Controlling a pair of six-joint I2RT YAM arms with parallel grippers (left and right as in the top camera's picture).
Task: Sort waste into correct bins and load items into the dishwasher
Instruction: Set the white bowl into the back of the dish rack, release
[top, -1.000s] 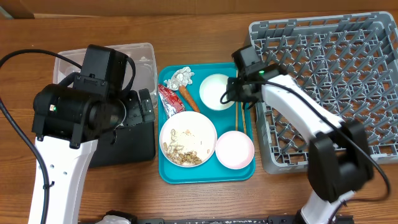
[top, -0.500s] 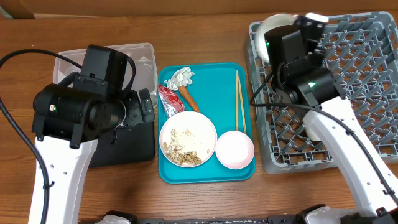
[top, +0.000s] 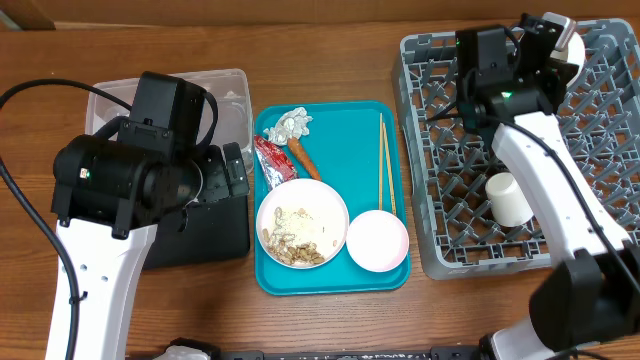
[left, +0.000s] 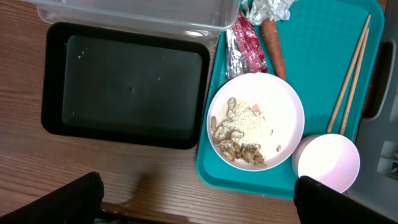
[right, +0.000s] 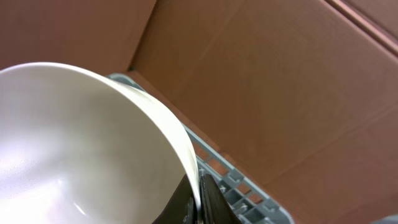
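1. The white bowl (right: 81, 143) hangs from my right gripper (right: 200, 194), which is pinched closed on its thin rim. I have it tipped on edge above the far right corner of the dish rack (top: 470, 220). Its inside is smooth, glossy and bare of food. I cannot tell whether it touches the pegs yet.
2. I judge this to be the loading step, with the bowl about to be set down. The next move calls for lowering it between two peg rows, keeping it on edge, and letting go only once the pegs carry it. A rim pinch this narrow could let it swing.
3. The small white cup (top: 508, 198) lies on its side inside the rack, toward its near edge.
4. Just left of the rack, the chopsticks (top: 384, 165) and pink bowl (top: 377, 241) wait on the teal tray (top: 350, 120).
5. Farthest left of the rack, my left gripper (top: 233, 170) hovers over the black tray (left: 127, 84), fingers spread wide and empty.
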